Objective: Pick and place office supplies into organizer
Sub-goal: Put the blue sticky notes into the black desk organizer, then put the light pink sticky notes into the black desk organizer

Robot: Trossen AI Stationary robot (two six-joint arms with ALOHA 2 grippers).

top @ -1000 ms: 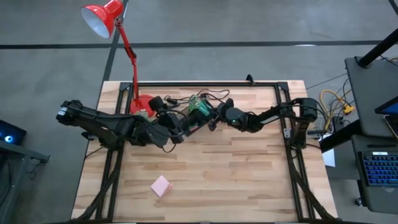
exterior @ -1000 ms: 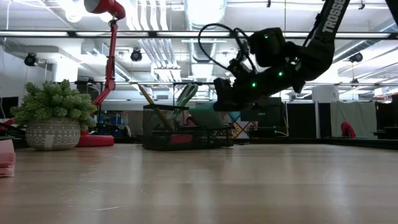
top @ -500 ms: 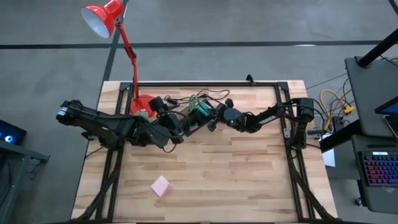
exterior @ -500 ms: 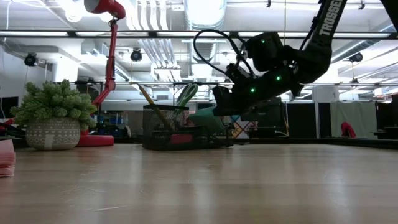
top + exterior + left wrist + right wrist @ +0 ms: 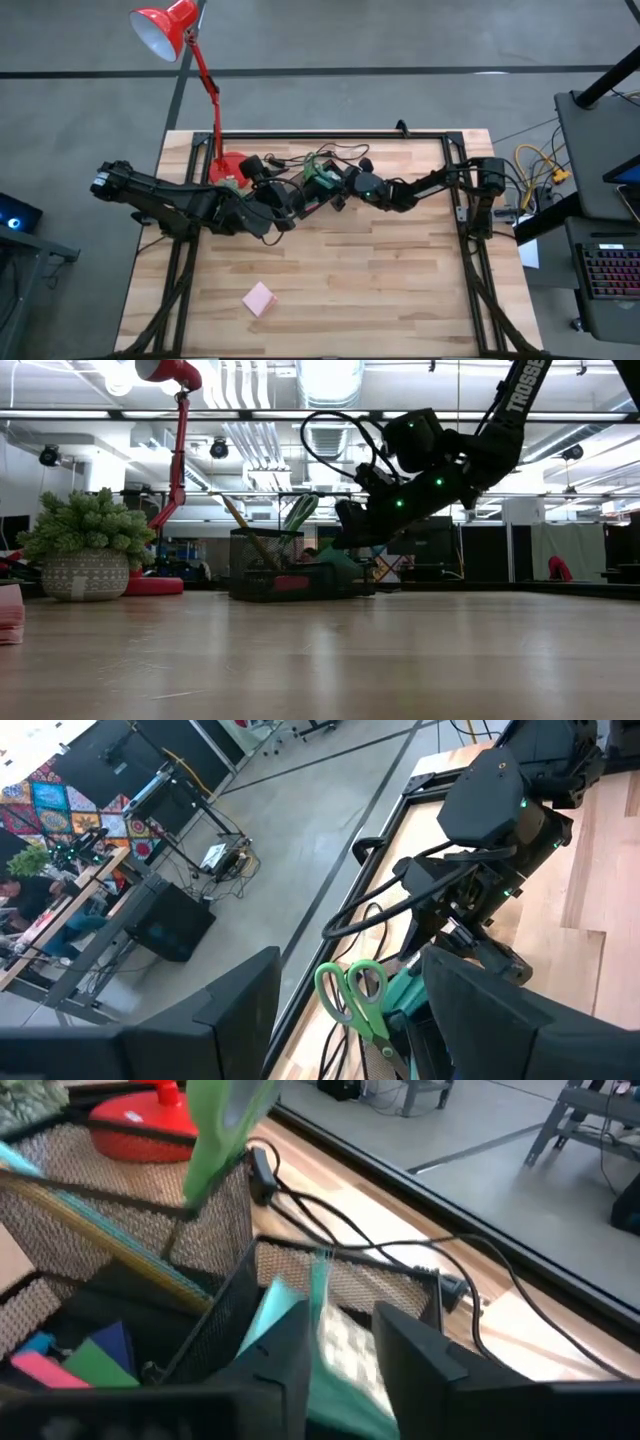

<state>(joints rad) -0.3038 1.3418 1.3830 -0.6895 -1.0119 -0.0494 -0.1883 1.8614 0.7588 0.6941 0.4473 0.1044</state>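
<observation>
Two hands crowded the organizer (image 5: 312,185) near the desk's (image 5: 380,270) far edge: right hand (image 5: 335,185) parted around a teal-patterned block (image 5: 335,1355), left hand (image 5: 292,200) open beside a red lamp base (image 5: 226,166).

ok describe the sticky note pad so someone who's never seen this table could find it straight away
Start at the red desk lamp at the table's far left corner, then cross to the opposite, near edge. The pink sticky-note pad lies there alone on bare wood, far from the black organizer and both arms. It is the only pink square on the table.
</observation>
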